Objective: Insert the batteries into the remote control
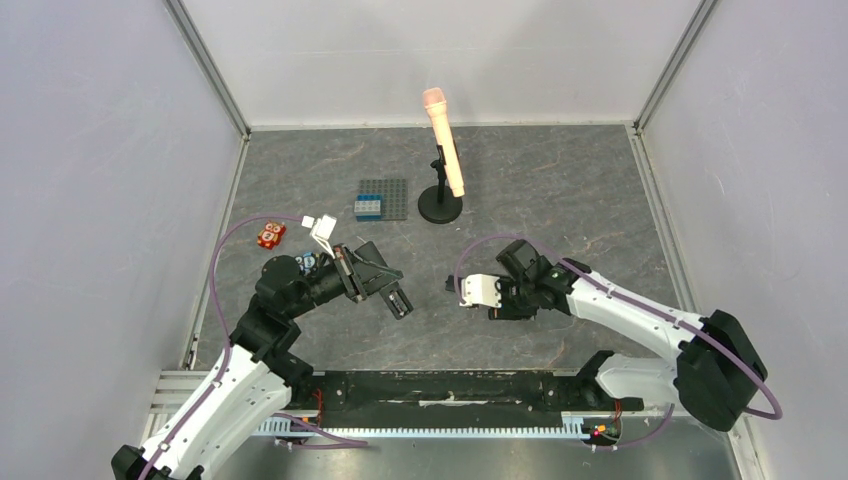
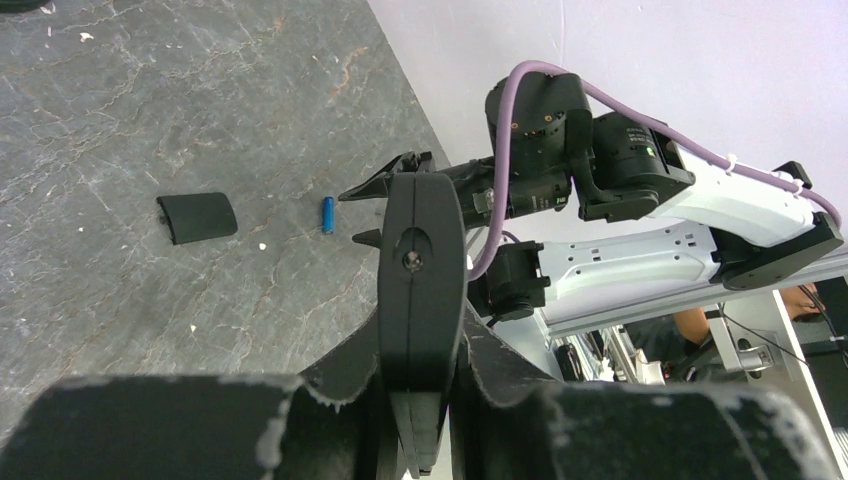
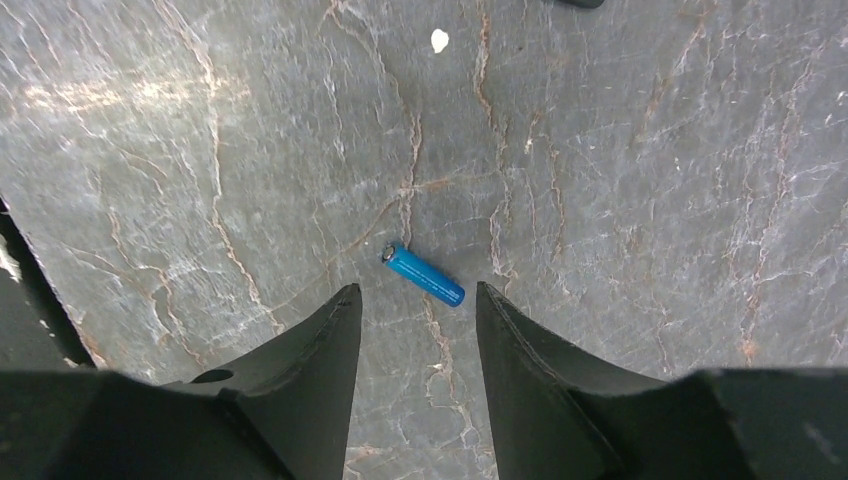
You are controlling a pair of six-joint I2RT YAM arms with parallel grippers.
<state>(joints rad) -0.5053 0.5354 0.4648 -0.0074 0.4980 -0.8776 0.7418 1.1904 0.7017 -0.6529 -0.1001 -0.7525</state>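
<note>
Hovering right over the battery is the right gripper, fingers spread apart. The little blue cylinder lies on the grey table just above the gap between them, dead centre of the right wrist view. Only one battery shows in any view. The left gripper is clamped on the remote control, holding it clear of the table and edge-on in the middle of its own camera's frame. The small black back cover lies flat at left of that frame, near the battery but apart from it.

Handling, by my read: light, rigid, smooth-skinned and round, so it will roll or squirt out if pinched off-centre or near an end. The best hold looks to be across the barrel at mid-length, pads square to the long axis, easing down gently onto the hard table. Nothing fragile here, just slippery.

Orientation: in the right wrist view the long axis runs diagonally, upper left to lower right, with the silvery capped end at upper left. The fingers stand left and right of frame, so they sit skewed to that axis, and a wrist twist looks wise before closing. Which end is positive, I can't tell.
</note>
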